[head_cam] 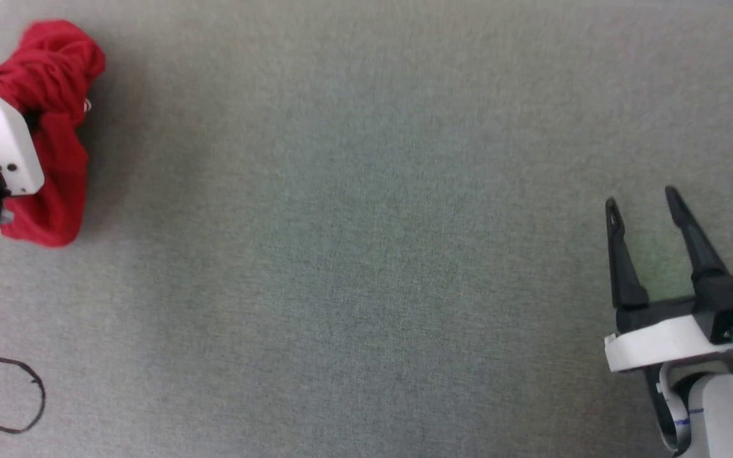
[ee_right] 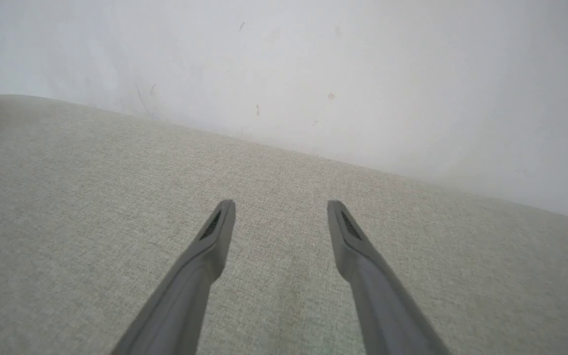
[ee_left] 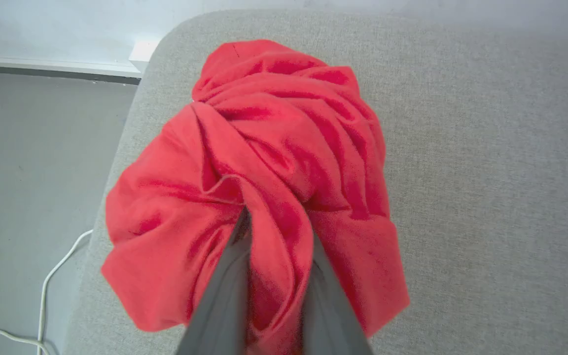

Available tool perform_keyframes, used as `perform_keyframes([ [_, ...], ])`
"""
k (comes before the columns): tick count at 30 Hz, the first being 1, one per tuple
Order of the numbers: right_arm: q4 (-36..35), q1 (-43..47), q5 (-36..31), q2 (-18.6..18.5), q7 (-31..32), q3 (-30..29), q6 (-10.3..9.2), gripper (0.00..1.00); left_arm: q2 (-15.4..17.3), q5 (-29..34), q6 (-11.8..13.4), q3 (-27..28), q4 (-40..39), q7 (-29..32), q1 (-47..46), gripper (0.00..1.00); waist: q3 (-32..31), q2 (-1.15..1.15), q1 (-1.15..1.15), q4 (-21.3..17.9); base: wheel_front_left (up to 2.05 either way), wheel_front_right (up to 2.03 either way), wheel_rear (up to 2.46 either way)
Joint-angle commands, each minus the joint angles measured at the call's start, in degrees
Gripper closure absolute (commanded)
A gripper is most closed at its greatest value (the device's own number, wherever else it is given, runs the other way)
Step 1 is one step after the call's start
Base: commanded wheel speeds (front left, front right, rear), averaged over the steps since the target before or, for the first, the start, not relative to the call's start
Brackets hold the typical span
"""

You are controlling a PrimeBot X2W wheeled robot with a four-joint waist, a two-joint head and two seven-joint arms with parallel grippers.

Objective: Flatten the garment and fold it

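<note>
Left hand pinches a fold of the crumpled red garment; right hand hovers wide open above the grey desk.

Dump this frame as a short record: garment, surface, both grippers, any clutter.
garment: red, crumpled in a heap, not flattened, not folded
surface: grey fabric; the garment sits near its rounded corner, at the far left of the head view
left gripper: shut on a ridge of the garment, cloth pinched between the fingers
right gripper: open, empty, over bare surface, well apart from the garment
clutter: white cable on the floor beside the surface
</note>
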Motion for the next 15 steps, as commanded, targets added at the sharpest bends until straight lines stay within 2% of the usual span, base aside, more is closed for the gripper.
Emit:
perform_keyframes([
  [1, 1.4, 1.0, 1.4, 0.1, -0.8, -0.3, -0.1, 0.0, 0.7, 0.6, -0.6, -1.1, -1.9, -0.4, -0.8, 1.0, -9.0, -0.01, 0.0, -0.8, 0.0, 0.0, 0.0],
  [7, 4.8, 4.6, 5.0, 0.2, -1.9, -1.0, -0.1, 0.0, -0.1, 0.0, -0.8, -4.1, -8.6, 1.2, -2.5, 1.0, -17.3, -0.01, 0.0, -1.8, 0.0, 0.0, 0.0],
  [12, 5.9, 7.1, 6.9, 0.2, -2.4, -1.4, -0.1, 0.0, -1.1, -0.7, -0.9, -7.3, -15.3, 2.3, -3.9, 1.0, -21.7, -0.01, 0.0, -3.1, 0.0, 0.0, 0.0],
  [15, 6.6, 8.0, 7.8, 0.2, -2.5, -1.3, -0.1, 0.0, -3.3, -2.0, -0.9, -9.9, -19.0, 3.2, -4.1, 1.0, -23.8, -0.01, 0.0, -4.4, 0.0, 0.0, 0.0],
])
